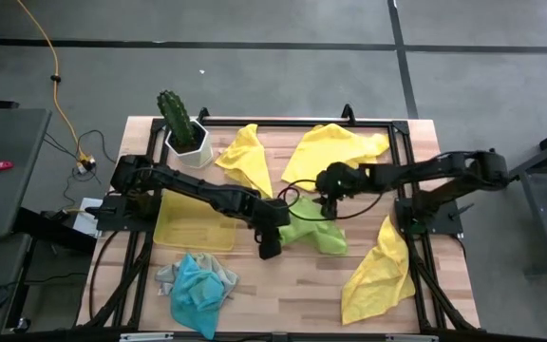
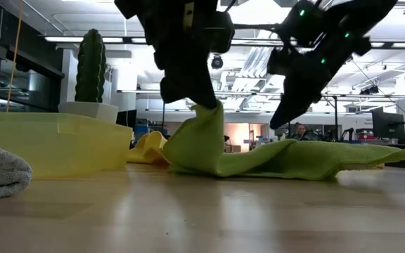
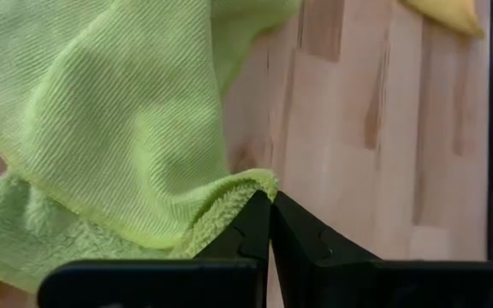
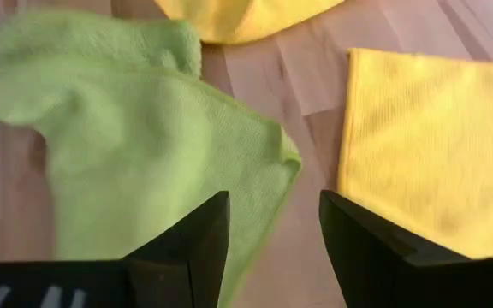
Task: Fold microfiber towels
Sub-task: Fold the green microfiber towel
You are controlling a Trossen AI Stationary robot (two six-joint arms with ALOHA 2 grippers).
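My left gripper (image 3: 270, 198) is clenched on a corner of the lime green towel (image 1: 313, 231), pinching the hem between the closed fingertips; in the low view that corner is lifted into a peak off the table (image 1: 283, 294) while the rest of the cloth trails flat toward the right; in the high view my left arm reaches in from the left side to mid-table, gripper (image 1: 275, 217) at the towel's left edge; my right gripper (image 4: 272, 227) is released, fingers (image 4: 197, 239) apart with nothing between them, hovering just above the green towel's far edge; in the right wrist view the towel's corner lies below the gap, not gripped; in the high view the right gripper (image 1: 330, 190) sits just beside the towel's upper edge, near the middle of the table.

Other towels: yellow towel (image 1: 335, 147) spread at the back centre, another yellow towel (image 1: 245, 157) crumpled beside the cactus pot (image 1: 186, 142) at back left, a third yellow towel (image 1: 380, 271) lying at the right front; turquoise towel (image 1: 198, 290) heaped on a grey towel (image 1: 167, 278) at the front left; translucent yellow tray (image 1: 193, 226) sits left of the green towel, just beside my left gripper; none of the yellow cloths is touched by either gripper; green towel is bunched, not folded flat.
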